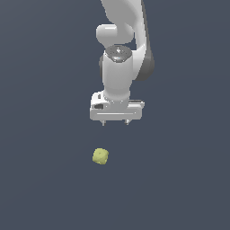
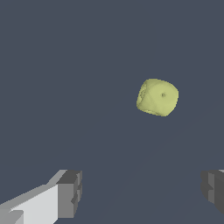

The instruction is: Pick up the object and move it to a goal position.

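A white Franka Panda arm [image 1: 120, 67] is seen descending from the top centre of the exterior view, its gripper [image 1: 116, 122] pointed straight down over a plain dark blue-grey surface [image 1: 40, 179]. The two short fingers [image 1: 104, 122] are held apart, with nothing between them; only their small tips are seen projecting below the broad white hand body.

The object [image 1: 100, 156], a small yellow-green lump of roughly cubic form with rounded, faceted corners, is seen lying on the surface in the lower middle of the exterior view. It is placed below the gripper and slightly toward the exterior view's left, clear of the fingers and untouched by them (it is much smaller than the hand above it).

In the wrist view the object [image 2: 157, 97] is shown against the same dark surface [image 2: 65, 65], a tiny dark dot being visible on one of its faces. The grey pads of the fingers [image 2: 70, 194] are shown at opposite edges of that picture, widely separated, and the gripper [image 2: 142, 190] is shown empty. The object is seen outside the gap between the fingers, well apart from both.
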Robot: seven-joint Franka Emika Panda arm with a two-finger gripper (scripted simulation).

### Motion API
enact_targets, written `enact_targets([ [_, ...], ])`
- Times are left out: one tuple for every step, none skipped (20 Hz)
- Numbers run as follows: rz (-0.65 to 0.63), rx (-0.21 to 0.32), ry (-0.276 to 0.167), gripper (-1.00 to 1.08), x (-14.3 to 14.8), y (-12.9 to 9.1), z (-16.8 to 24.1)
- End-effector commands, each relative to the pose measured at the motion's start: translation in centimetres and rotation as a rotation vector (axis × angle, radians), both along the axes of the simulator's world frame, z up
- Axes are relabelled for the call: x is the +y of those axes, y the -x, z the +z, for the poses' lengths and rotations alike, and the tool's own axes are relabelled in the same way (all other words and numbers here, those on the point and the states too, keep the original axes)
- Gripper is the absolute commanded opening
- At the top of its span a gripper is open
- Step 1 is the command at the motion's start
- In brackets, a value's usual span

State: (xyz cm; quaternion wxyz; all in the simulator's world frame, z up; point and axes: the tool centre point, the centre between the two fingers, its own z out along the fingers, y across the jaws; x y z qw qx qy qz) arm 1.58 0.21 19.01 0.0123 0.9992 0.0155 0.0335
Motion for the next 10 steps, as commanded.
enact_targets([
  [0.000, 0.000, 0.000, 1.00, 0.0, 0.0, 0.0],
  [0.001, 0.000, 0.000, 1.00, 0.1, 0.0, 0.0],
  [0.004, 0.000, -0.001, 1.00, 0.3, 0.0, 0.1],
  [0.008, -0.001, -0.001, 1.00, 0.6, 0.0, 0.2],
  [0.014, -0.001, -0.002, 1.00, 1.0, 0.0, 0.4],
  [0.022, -0.002, -0.004, 1.00, 1.5, 0.0, 0.7],
  [0.031, -0.003, -0.005, 1.00, 2.1, 0.0, 0.9],
  [0.038, -0.003, -0.006, 1.00, 2.6, 0.0, 1.1],
  [0.044, -0.004, -0.007, 1.00, 3.0, 0.0, 1.3],
  [0.047, -0.004, -0.007, 1.00, 3.2, 0.0, 1.4],
])
